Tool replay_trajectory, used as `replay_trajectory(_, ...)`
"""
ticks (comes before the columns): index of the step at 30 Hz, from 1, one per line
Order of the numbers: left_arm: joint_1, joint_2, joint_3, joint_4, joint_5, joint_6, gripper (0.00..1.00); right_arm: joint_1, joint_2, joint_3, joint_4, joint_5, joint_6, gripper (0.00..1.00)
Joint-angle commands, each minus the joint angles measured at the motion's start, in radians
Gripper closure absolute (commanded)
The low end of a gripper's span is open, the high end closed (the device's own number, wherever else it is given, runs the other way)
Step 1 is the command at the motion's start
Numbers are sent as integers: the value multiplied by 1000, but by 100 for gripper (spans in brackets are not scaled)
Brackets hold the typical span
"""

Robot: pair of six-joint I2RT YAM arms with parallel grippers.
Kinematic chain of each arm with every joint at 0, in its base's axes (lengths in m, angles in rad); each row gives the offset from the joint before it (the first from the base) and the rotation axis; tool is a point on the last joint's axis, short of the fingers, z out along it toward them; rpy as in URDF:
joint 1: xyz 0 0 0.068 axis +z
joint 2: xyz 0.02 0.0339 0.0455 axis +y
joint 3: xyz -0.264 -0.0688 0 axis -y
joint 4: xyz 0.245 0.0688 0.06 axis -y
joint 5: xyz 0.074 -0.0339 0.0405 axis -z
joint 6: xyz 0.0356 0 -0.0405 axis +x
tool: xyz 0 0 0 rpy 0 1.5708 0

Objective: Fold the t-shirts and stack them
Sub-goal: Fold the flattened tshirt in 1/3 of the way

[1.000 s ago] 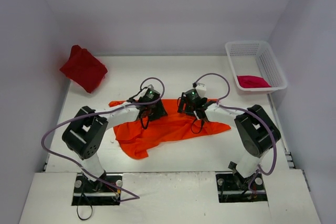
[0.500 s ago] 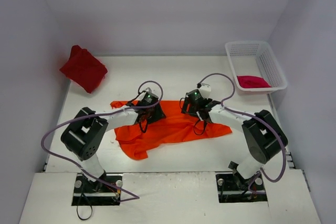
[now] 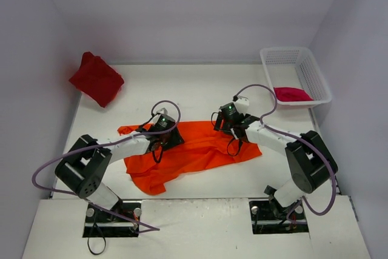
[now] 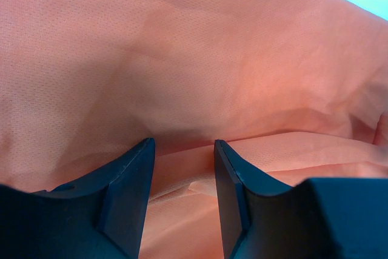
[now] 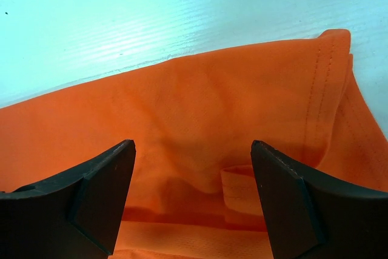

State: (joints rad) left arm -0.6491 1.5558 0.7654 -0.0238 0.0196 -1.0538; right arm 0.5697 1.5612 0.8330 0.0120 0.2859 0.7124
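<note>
Orange t-shirt (image 3: pixel 194 150) — spread out but rumpled on the white table (image 3: pixel 206 83), long side running left to right, with a loose flap trailing off the near-left corner. In the right wrist view, a stitched hem along one corner of the cloth and a small fold just inside it.

Left end effector (image 4: pixel 182 145) down on the left part of the orange t-shirt, near its far edge. Fingers (image 4: pixel 130 192) set with a narrow gap, tips against the fabric, a creased ridge of cloth lying in that gap. Cannot tell whether pinched or only pressed upon.

Right end effector (image 5: pixel 193 144) over the far right edge of the orange t-shirt, released — fingers wide apart, nothing between them, cloth beneath and bare table just beyond.

Dark red t-shirt (image 3: pixel 96 80) well apart from the orange t-shirt, off to its far left, folded into a flat square against the left wall. Pink t-shirt (image 3: pixel 292 94) well apart on the far right of the orange t-shirt, crumpled inside a white mesh basket (image 3: pixel 315 76) by the right wall. All three shirts apart from one another.
</note>
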Motion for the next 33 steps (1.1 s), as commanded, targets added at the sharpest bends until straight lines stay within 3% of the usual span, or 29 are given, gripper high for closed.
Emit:
replay_trajectory(1,-4,-40,-8,-48,-37,26,61,-1,-53,8,-7,27,24,27)
replay_trajectory(8,-4,-1,28,-34,-24,31,61,19,-101,6,-41,9,42,29)
replay_trajectory(16,-4,56,71,-5,-20,28,61,148,-173,67,-124,38,70,30)
replay_trajectory(22,-3,50,72,-13,-20,32,61,226,-217,9,-182,75,120,30)
replay_trajectory(33,11,-22,-1,-42,-20,43,61,125,-286,-37,-236,99,75,29)
